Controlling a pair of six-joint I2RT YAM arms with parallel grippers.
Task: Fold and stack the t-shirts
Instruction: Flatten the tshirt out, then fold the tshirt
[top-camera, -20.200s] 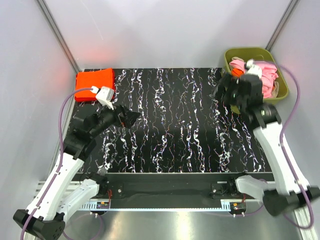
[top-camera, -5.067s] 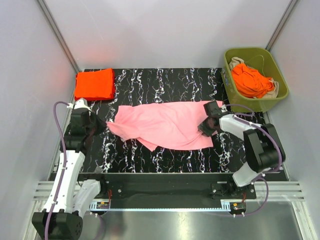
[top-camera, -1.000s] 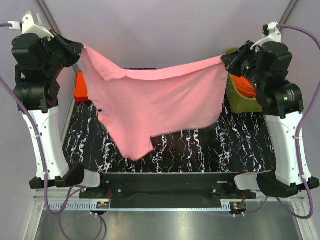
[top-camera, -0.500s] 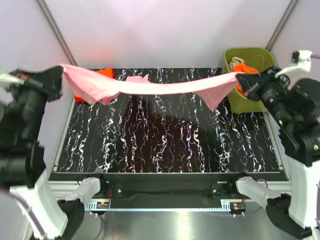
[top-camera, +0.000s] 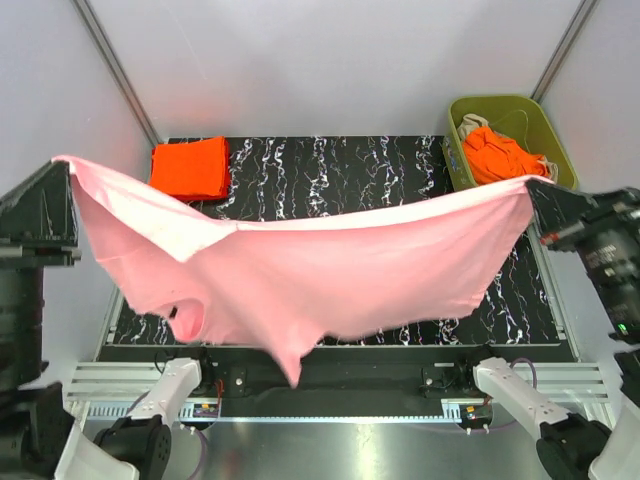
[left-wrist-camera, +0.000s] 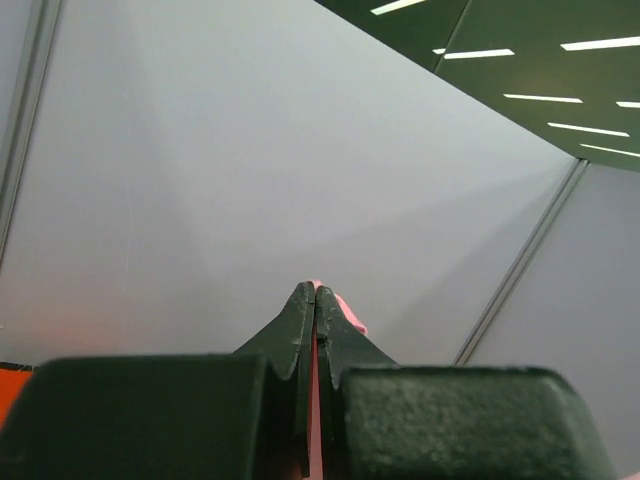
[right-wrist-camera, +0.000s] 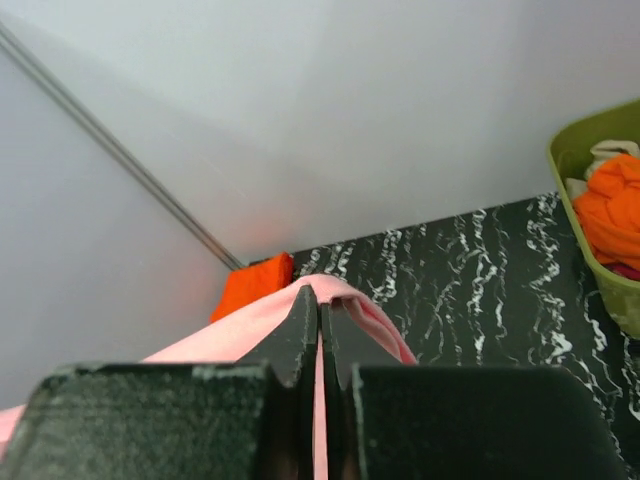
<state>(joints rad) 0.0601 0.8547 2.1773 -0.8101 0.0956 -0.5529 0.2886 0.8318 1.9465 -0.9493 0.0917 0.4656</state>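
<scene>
Pink shirt hangs spread in the air over the table, lower edge sagging at the near side. Left gripper pinches one top corner, jaws pressed on the cloth. Right gripper pinches the other corner the same way. Folded orange shirt lies far left. Crumpled orange shirts sit in the bin, far right.

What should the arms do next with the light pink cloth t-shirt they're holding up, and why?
Probably lower it flat onto the black marbled table: the light pink cloth t-shirt hangs spread in the air, pinched at two corners by shut jaws, not yet folded.
</scene>
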